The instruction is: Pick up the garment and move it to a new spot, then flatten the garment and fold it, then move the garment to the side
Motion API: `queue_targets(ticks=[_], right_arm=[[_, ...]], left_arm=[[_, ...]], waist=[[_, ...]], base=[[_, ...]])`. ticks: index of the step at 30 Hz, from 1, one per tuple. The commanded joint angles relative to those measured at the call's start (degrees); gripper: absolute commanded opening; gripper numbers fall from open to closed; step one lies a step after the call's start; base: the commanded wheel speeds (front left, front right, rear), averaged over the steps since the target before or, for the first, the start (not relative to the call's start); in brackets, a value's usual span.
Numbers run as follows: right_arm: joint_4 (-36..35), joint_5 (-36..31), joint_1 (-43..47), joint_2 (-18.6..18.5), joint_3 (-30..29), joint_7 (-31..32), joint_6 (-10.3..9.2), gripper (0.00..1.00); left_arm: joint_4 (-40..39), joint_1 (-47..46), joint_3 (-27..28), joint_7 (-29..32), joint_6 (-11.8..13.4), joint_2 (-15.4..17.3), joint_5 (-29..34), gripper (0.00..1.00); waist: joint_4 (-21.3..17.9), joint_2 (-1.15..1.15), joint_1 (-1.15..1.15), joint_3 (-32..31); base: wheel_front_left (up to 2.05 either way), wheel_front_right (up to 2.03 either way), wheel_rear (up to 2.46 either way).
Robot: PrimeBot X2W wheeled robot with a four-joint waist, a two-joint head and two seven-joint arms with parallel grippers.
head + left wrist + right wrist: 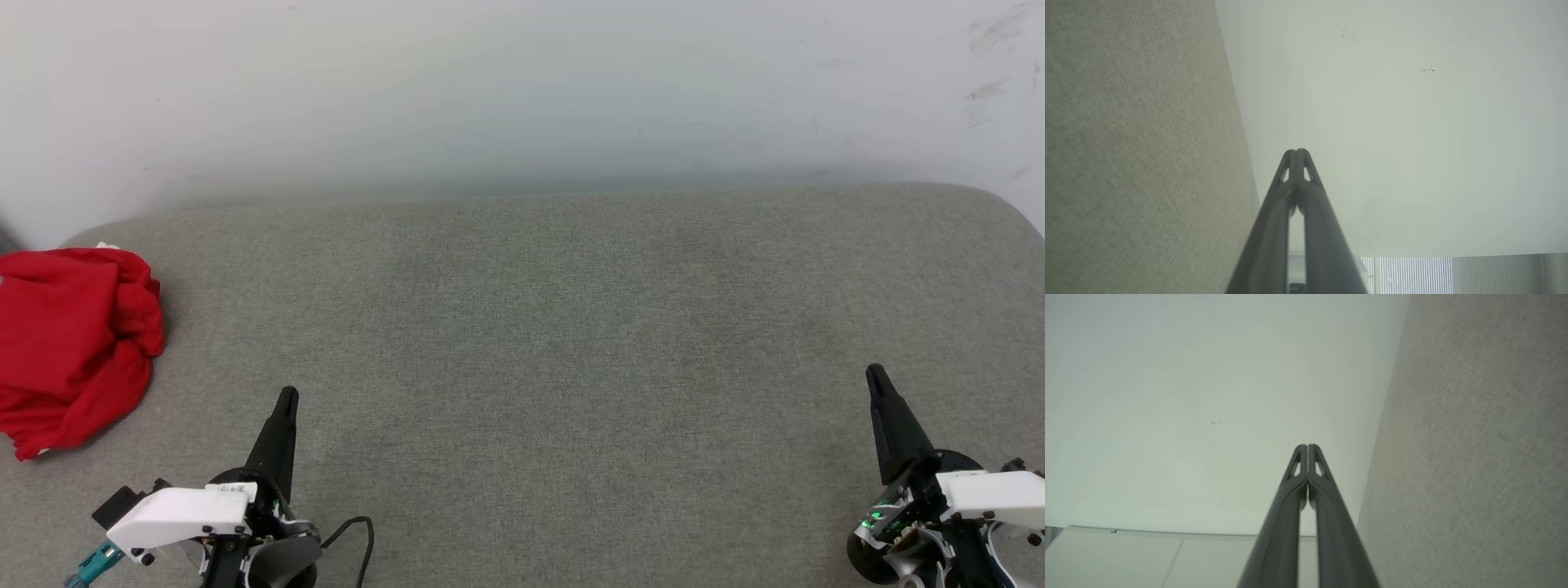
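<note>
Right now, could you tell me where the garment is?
In the head view, the garment lies crumpled at the left edge of the grey surface, ahead and left of the left end effector.

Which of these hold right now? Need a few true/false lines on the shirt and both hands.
1. The garment lies bunched up at the left edge of the grey padded surface. True.
2. The left hand is gripping the garment. False: it is shut on nothing and sits apart from the garment, nearer the robot.
3. The right hand is shut, with its fingers together. True.
4. The garment is folded flat in the middle of the surface. False: it is a crumpled heap at the left, not yet flattened or folded.
</note>
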State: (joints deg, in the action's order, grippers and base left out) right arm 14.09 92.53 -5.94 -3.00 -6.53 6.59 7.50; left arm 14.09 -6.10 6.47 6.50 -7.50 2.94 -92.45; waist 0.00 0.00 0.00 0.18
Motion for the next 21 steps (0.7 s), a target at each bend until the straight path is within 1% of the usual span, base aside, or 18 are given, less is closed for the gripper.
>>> queue_targets(ticks=[1, 16, 17, 21], right_arm=[[0.04, -0.26, -0.71, 0.19, 0.02, 0.04, -0.02, 0.0], [0.04, -0.26, -0.71, 0.19, 0.03, 0.04, -0.02, 0.0], [0.14, -0.01, 0.1, 0.0, 0.01, -0.04, 0.0, 1.0], [1.02, -0.34, 1.11, 0.05, 0.29, -0.6, -0.01, 1.0]], left_arm=[[0.02, -0.42, 0.17, 0.21, -0.11, -0.06, 0.11, 0.0], [0.02, -0.42, 0.16, 0.21, -0.12, -0.06, 0.1, 0.0], [0.17, 0.08, -0.05, -0.07, 0.01, 0.0, 0.01, 1.0], [0.68, 1.12, -0.38, -0.64, 0.01, -0.13, 0.14, 1.0]], waist=[[0.0, 0.0, 0.0, 0.0], [0.0, 0.0, 0.0, 0.0], [0.0, 0.0, 0.0, 0.0], [-0.01, 0.0, 0.0, 0.01]], base=[[0.0, 0.0, 0.0], [0.0, 0.0, 0.0], [0.0, 0.0, 0.0], [0.0, 0.0, 0.0]])
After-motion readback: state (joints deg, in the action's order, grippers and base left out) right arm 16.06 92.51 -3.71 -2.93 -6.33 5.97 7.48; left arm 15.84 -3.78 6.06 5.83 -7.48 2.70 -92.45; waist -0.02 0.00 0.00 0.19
